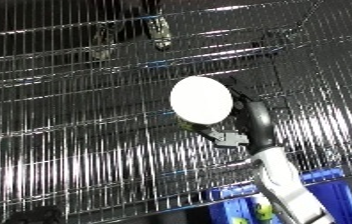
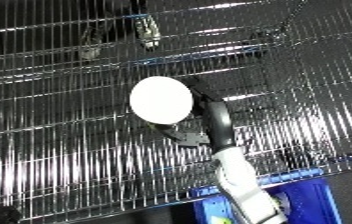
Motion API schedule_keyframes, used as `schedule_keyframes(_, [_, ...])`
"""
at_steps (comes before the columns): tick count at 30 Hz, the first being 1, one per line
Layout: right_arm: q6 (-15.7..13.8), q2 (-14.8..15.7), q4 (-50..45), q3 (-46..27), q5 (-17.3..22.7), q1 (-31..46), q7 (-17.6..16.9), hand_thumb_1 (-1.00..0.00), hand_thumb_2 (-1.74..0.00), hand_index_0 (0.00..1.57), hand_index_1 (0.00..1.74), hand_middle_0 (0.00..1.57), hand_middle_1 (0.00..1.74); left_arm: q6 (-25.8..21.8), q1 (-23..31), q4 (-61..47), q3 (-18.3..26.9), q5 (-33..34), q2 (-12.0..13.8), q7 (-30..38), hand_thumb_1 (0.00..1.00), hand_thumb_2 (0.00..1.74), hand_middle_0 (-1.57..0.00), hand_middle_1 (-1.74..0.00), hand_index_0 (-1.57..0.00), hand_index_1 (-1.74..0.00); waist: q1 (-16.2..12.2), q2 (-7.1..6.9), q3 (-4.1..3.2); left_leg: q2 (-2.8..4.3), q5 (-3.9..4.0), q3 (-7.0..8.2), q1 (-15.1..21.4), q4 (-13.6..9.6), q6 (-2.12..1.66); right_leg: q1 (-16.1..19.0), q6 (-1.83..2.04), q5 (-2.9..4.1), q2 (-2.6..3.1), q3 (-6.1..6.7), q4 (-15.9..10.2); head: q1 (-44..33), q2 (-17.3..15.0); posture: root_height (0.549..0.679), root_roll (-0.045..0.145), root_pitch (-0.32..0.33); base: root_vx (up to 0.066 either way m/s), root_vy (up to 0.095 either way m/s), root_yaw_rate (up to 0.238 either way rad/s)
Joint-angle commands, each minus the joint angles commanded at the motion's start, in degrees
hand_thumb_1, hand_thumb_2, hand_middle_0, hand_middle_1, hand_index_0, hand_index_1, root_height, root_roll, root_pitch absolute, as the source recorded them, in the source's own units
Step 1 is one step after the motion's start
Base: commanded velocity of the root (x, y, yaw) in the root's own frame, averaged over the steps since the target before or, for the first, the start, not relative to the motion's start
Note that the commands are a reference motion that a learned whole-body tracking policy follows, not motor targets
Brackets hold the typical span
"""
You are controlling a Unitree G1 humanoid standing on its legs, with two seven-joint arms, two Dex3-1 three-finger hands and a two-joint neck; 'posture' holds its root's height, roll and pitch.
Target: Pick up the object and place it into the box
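Observation:
A white round object (image 1: 201, 99) is held up in front of the wire shelving, its flat pale face turned towards me. My right hand (image 1: 251, 119) sits behind and under it, fingers curled round its right edge and the thumb below. The white and silver forearm (image 1: 283, 187) rises from the lower right. The blue bin (image 2: 313, 196) lies at the bottom right, below the hand, with its rim partly hidden by the forearm. Part of my left hand shows at the bottom left edge.
Shiny wire shelving (image 1: 75, 150) fills nearly the whole picture. Two pale shapes (image 1: 159, 30) (image 1: 101, 47) show through the wires at the top. Something green and yellow (image 1: 263, 211) lies in the bin beside the forearm.

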Motion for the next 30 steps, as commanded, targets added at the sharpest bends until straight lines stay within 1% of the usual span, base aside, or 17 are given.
schedule_keyframes(6, [-1.1,-0.2,-2.2,-1.0,-0.9,1.5,-0.9,-0.95,-1.65,1.49,1.65,1.49,1.65,-0.3,0.9,-0.5,0.6,0.2,0.1,-0.2,1.00,1.74,-1.57,-1.74,-1.57,-1.74,-0.4,-0.27,0.00,0.10,0.20,0.01,1.2,-1.0,-0.16,1.1,0.05,0.22,0.12,0.01,-1.0,0.3,0.5,0.593,0.047,0.177,-0.013,-0.015,-0.036])
schedule_keyframes(11, [-0.7,-0.4,-10.0,-2.9,-3.2,5.5,-2.4,-0.95,-1.65,1.49,1.65,1.49,1.65,-1.6,3.4,-1.2,1.6,1.1,0.1,-0.4,1.00,1.74,-1.57,-1.74,-1.57,-1.74,-1.5,-0.88,0.00,0.34,0.01,0.12,2.3,-1.8,-0.16,2.2,0.16,0.27,0.59,0.33,-1.8,0.5,0.7,0.596,0.045,0.173,-0.011,-0.007,-0.094])
schedule_keyframes(13, [-0.2,-0.5,-14.4,-4.0,-4.5,8.1,-3.2,-0.95,-1.65,1.49,1.65,1.49,1.65,-2.1,4.8,-1.7,2.3,1.5,0.0,-0.6,1.00,1.74,-1.57,-1.74,-1.57,-1.74,-2.1,-1.25,0.00,0.55,-0.15,0.25,2.9,-2.1,-0.17,2.8,0.22,0.31,0.81,0.55,-2.2,1.2,0.5,0.598,0.045,0.171,-0.015,0.002,-0.140])
schedule_keyframes(15, [-0.1,-0.5,-18.8,-5.2,-4.9,11.2,-3.7,-0.95,-1.65,1.49,1.65,1.49,1.65,-2.5,6.0,-2.2,3.1,1.7,0.1,-0.9,1.00,1.74,-1.57,-1.74,-1.57,-1.74,-2.9,-1.63,0.00,0.81,-0.35,0.42,3.5,-2.2,-0.12,3.3,0.26,0.39,1.06,0.79,-2.7,2.0,0.0,0.599,0.045,0.167,-0.019,0.006,-0.157])
schedule_keyframes(18, [-0.9,-0.2,-23.4,-6.9,-5.2,15.7,-4.0,-0.95,-1.65,1.49,1.65,1.49,1.65,-2.6,7.4,-2.6,4.3,2.1,0.0,-1.4,1.00,1.74,-1.57,-1.74,-1.57,-1.74,-4.0,-2.21,0.00,1.24,-0.70,0.71,4.5,-2.4,-0.03,4.3,0.34,0.58,1.37,1.09,-3.3,3.8,-0.7,0.602,0.045,0.160,-0.015,0.008,-0.153])
schedule_keyframes(23, [-2.0,0.8,-28.8,-9.3,-7.5,21.9,-5.5,-0.95,-1.65,1.49,1.65,1.49,1.65,-2.2,8.7,-3.3,5.5,3.3,-0.4,-1.6,1.00,1.74,-1.57,-1.74,-1.57,-1.74,-5.8,-3.01,0.00,1.94,-1.12,1.28,6.2,-2.9,0.03,6.2,0.56,1.12,1.72,1.77,-4.9,6.3,-1.3,0.607,0.045,0.148,-0.012,-0.001,-0.146])
schedule_keyframes(26, [-1.8,1.0,-31.5,-10.3,-7.9,24.3,-6.6,-0.95,-1.65,1.49,1.65,1.49,1.65,-2.1,8.9,-3.5,6.2,3.8,-0.3,-1.7,1.00,1.74,-1.57,-1.74,-1.57,-1.74,-6.7,-3.32,0.00,2.21,-1.18,1.75,6.7,-3.3,0.10,6.9,0.61,1.41,2.02,2.08,-5.7,8.5,-2.1,0.609,0.046,0.146,-0.028,0.004,-0.146])
schedule_keyframes(30, [-2.3,1.2,-34.0,-11.8,-7.8,27.5,-8.0,-0.95,-1.65,1.49,1.65,1.49,1.65,-1.9,9.1,-3.9,7.0,4.2,0.2,-1.1,1.00,1.74,-1.57,-1.74,-1.57,-1.74,-7.9,-3.57,0.00,2.43,-1.24,2.36,6.9,-3.7,0.15,7.3,0.65,1.75,2.42,2.57,-6.6,10.5,-2.2,0.612,0.048,0.148,-0.034,0.018,-0.143])
